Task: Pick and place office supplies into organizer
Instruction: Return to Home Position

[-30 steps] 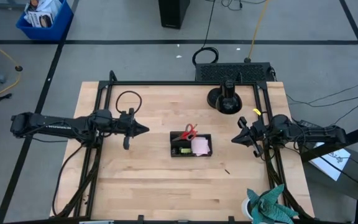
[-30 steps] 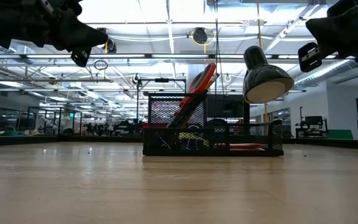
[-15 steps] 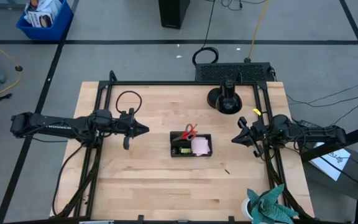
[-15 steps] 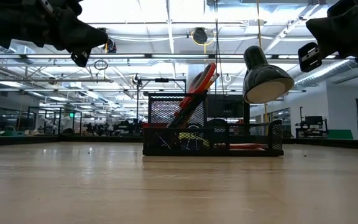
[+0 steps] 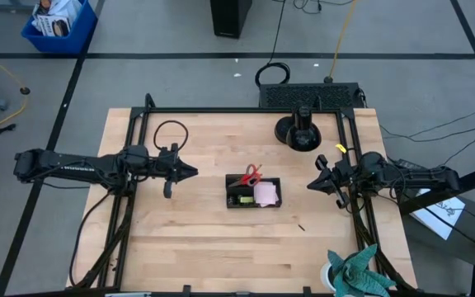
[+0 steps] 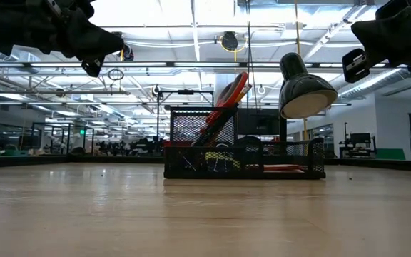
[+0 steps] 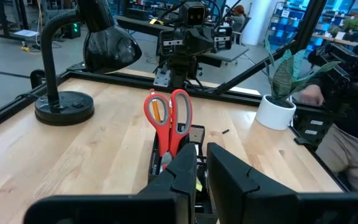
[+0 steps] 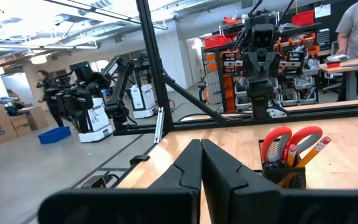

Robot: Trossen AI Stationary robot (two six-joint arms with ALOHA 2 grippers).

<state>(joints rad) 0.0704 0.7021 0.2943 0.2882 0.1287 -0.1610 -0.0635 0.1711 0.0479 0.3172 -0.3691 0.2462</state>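
Observation:
The black mesh organizer [image 5: 254,192] stands at the table's middle. Red-handled scissors [image 7: 168,118] stand in it handles up, beside an orange pencil [image 8: 313,149]. A pink sticky-note pad [image 5: 267,193] lies in its right compartment. My left gripper [image 5: 190,172] hovers left of the organizer, pointing at it, its fingers [image 7: 185,163] a small gap apart and holding nothing. My right gripper [image 5: 312,185] hovers right of the organizer, shut and empty, as the right wrist view shows [image 8: 201,144].
A black desk lamp [image 5: 298,132] stands on its round base at the far side. A teal-green plant in a white pot [image 5: 355,274] sits at the near right corner. A small dark thing [image 5: 301,227] lies on the wood near the organizer. A cable loop [image 5: 170,132] lies far left.

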